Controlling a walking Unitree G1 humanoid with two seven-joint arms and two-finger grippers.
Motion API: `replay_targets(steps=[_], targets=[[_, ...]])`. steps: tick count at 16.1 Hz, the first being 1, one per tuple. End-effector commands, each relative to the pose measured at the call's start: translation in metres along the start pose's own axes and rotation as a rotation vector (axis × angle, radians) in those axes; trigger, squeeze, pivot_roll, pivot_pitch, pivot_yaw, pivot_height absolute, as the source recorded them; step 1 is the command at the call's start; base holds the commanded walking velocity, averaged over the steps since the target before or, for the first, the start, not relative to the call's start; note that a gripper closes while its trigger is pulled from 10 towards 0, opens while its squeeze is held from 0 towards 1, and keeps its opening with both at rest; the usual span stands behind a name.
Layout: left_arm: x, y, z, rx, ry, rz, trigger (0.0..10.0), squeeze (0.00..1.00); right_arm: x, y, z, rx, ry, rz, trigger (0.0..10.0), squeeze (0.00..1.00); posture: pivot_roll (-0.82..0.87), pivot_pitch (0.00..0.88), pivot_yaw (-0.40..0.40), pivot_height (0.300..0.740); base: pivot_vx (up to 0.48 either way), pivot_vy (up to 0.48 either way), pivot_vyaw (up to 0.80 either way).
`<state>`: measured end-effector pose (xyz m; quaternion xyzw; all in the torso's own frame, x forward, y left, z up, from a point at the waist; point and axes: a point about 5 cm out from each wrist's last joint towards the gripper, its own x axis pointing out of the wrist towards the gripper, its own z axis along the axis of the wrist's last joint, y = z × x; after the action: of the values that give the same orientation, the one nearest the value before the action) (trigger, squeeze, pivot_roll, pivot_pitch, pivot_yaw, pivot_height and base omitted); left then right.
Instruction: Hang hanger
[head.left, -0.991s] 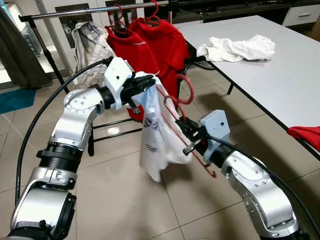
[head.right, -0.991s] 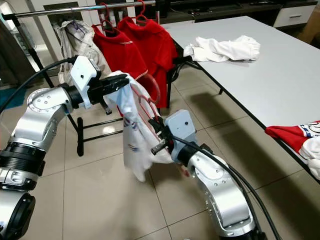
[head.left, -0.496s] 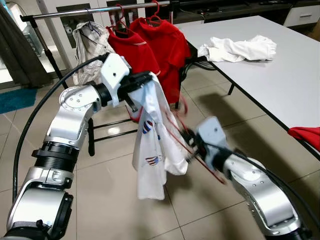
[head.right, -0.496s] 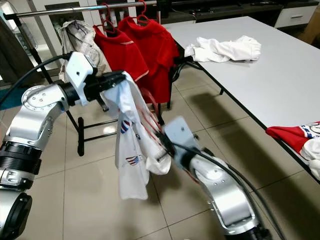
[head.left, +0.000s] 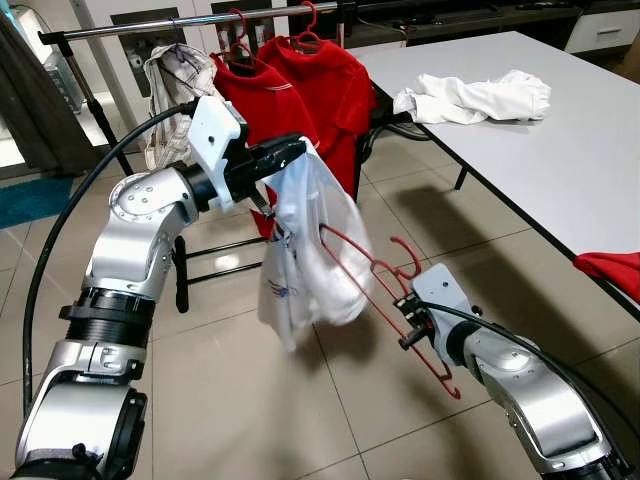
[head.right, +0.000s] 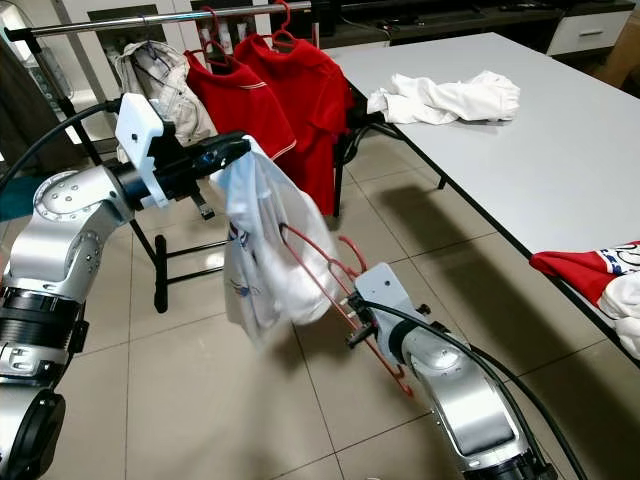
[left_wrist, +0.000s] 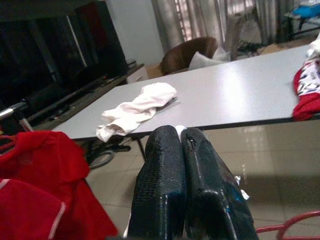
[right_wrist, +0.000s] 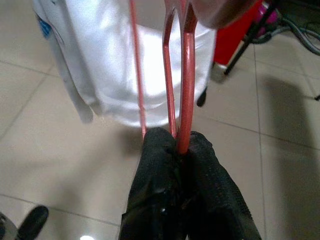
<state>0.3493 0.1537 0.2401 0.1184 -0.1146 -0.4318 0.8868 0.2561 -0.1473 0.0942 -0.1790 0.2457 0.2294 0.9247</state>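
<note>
Nearest: right gripper (head.left: 409, 322), low over the tiled floor (head.left: 230, 400), fingers clamped tight on the wire of a red hanger (head.left: 375, 290), hook end up beside the wrist. Far end of that hanger in front of a white shirt (head.left: 305, 245). Just beyond and higher: left gripper (head.left: 290, 152), fingers pressed together on the top of that shirt, a sliver of white pinched between them in the left wrist view. Garment dangling between the two arms, bunched, not yet on the hanger.

Judged step: dressing the hanger, hanging itself not begun. Next move likely calling for the first shoulder to be threaded, then a lift toward the rail.

Farther back: clothes rail (head.left: 180, 22), already carrying two red shirts (head.left: 300, 90) and a pale checked garment (head.left: 170, 85); free stretch of bar to the left of that garment. To the right, grey table (head.left: 540, 130) with a crumpled white cloth (head.left: 475, 98) and a red cloth (head.left: 612, 268) at its edge, close beside the right arm's path.
</note>
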Motion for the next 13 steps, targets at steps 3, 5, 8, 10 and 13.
replay_targets(steps=[3,5,8,10,13], targets=[[-0.008,0.004,0.023,0.039,-0.085,-0.011,0.0,0.00,0.000,-0.004,0.024,-0.011,-0.159,-0.056,10.0,0.00,-0.10,0.000,0.067,0.740,0.000,0.000,0.00],[-0.012,0.005,0.010,0.056,-0.005,0.008,0.0,0.00,-0.027,-0.001,0.094,0.035,-0.620,-0.038,10.0,0.00,-0.10,0.013,0.074,0.740,0.000,0.000,0.00],[-0.015,0.004,-0.001,0.088,0.051,0.019,0.0,0.00,-0.024,0.006,0.079,-0.124,-0.442,0.037,10.0,0.00,-0.09,0.020,0.073,0.740,0.000,0.000,0.00],[-0.019,0.008,0.001,0.093,0.050,0.026,0.0,0.00,-0.026,-0.005,0.051,-0.154,-0.275,0.035,10.0,0.00,-0.09,0.024,0.069,0.740,0.000,0.000,0.00],[-0.023,0.009,0.006,0.088,0.035,-0.014,0.0,0.00,-0.033,-0.017,0.031,-0.183,-0.158,0.036,10.0,0.00,-0.08,0.036,0.072,0.740,0.000,0.000,0.00]])
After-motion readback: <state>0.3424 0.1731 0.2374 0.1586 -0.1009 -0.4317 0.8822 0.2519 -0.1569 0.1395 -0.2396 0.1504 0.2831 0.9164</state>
